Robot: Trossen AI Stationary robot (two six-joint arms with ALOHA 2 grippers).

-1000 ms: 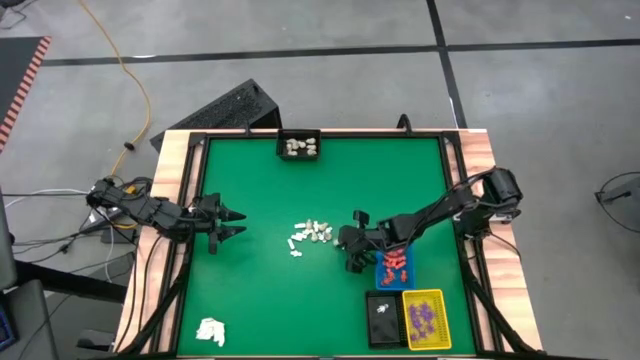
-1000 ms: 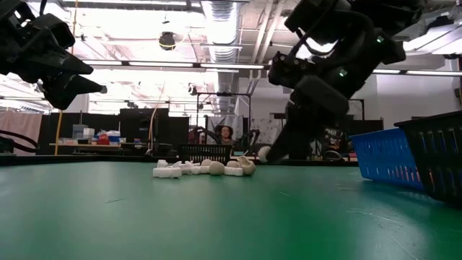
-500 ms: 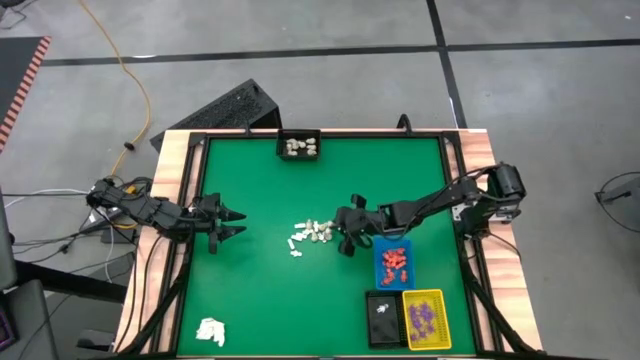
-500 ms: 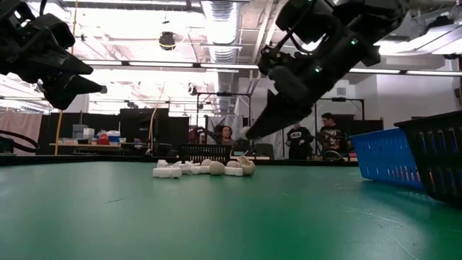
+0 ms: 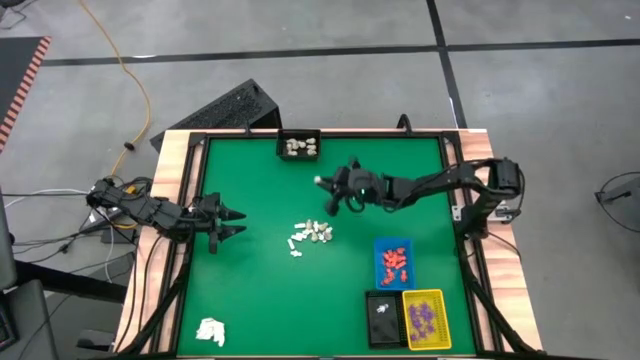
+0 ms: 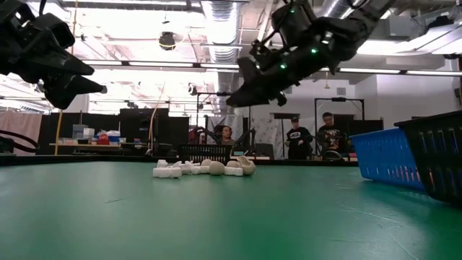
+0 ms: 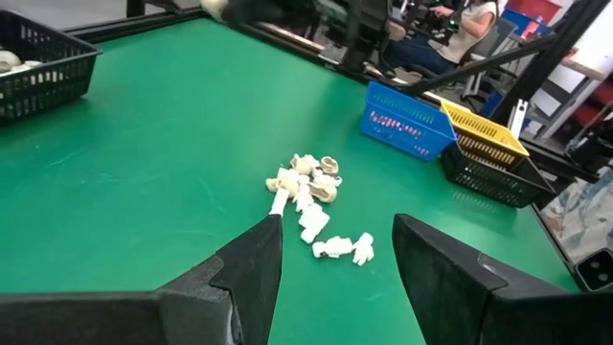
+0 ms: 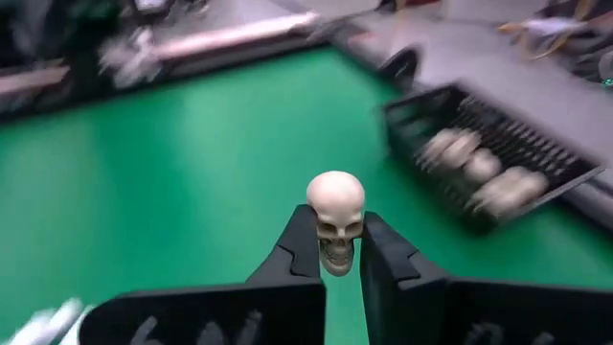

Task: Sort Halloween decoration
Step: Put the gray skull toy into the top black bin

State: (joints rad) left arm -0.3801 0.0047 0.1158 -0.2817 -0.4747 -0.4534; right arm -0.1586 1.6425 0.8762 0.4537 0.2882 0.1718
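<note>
Skull (image 8: 335, 218) in right tool (image 8: 337, 251), near black basket (image 8: 484, 158).

Loose pile of figurine pieces (image 5: 311, 235) at the middle of the table (image 5: 250, 290); far-edge tray (image 5: 298, 146) against the far edge, holding several pieces; right gripper (image 5: 322, 183) above the table between that tray and the pile, a skull piece (image 8: 335, 220) clamped between its fingers; three trays (image 5: 407, 298) grouped near the near right corner, one toward the centre, two side by side at the near edge; paper wad (image 5: 210, 331) near the near left corner; left gripper (image 5: 238, 224) over the left edge, fingers parted.
</note>
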